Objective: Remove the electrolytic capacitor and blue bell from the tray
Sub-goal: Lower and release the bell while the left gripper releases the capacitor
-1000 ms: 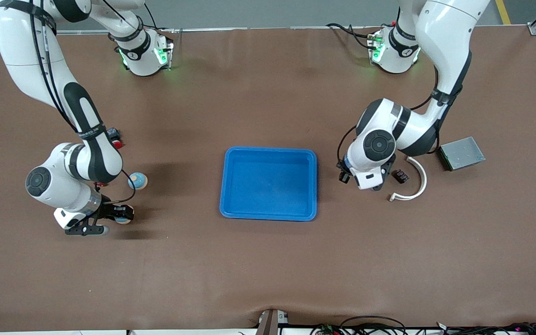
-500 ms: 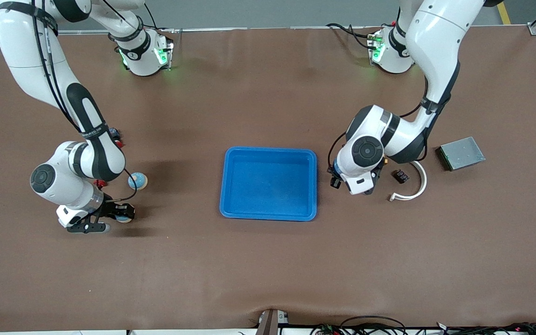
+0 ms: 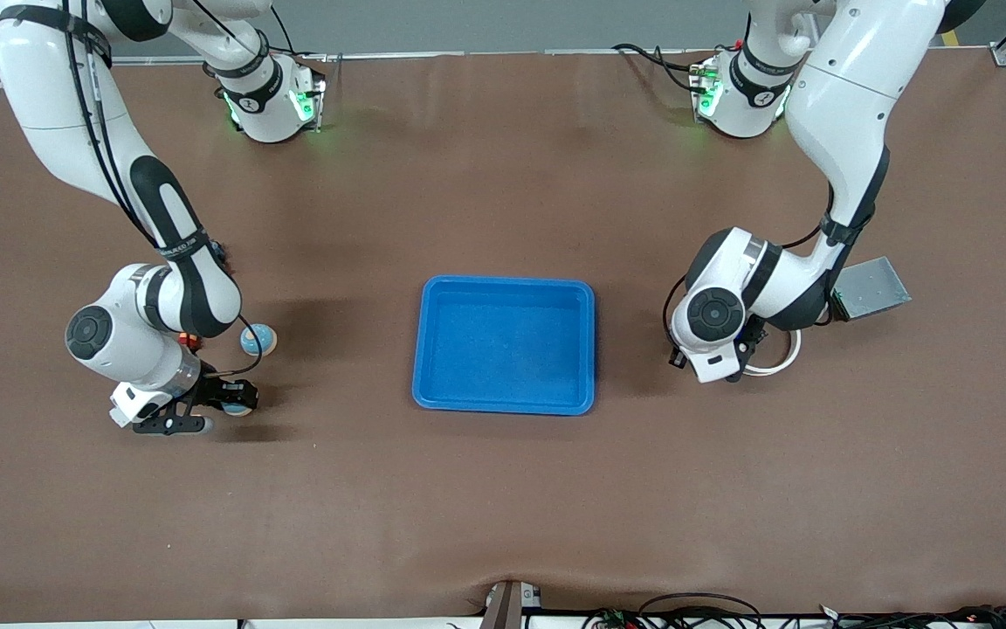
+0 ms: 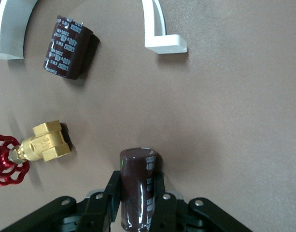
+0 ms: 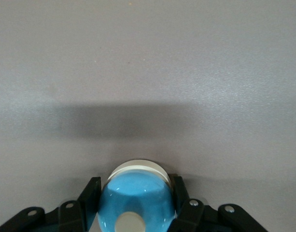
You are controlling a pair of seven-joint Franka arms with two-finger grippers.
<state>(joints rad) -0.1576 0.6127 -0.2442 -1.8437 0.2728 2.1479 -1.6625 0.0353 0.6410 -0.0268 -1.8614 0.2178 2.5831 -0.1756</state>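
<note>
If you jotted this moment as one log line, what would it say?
left gripper: shut on capacitor, above table | right gripper: shut on bell | tray: empty

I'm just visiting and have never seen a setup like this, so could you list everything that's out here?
tray: one, blue, mid-table, nothing in it.
capacitor: two, dark brown; one in the left gripper, a spare lying on the table.
bell: two, light blue; one in the right gripper, another on the table toward the right arm's end.
valve: one, brass with a red handwheel, on the table beside the spare capacitor.
curved strip: one, white, beside the left gripper.
metal box: one, grey, toward the left arm's end.
left gripper: black, shut on the capacitor.
right gripper: black, shut on the bell.
</note>
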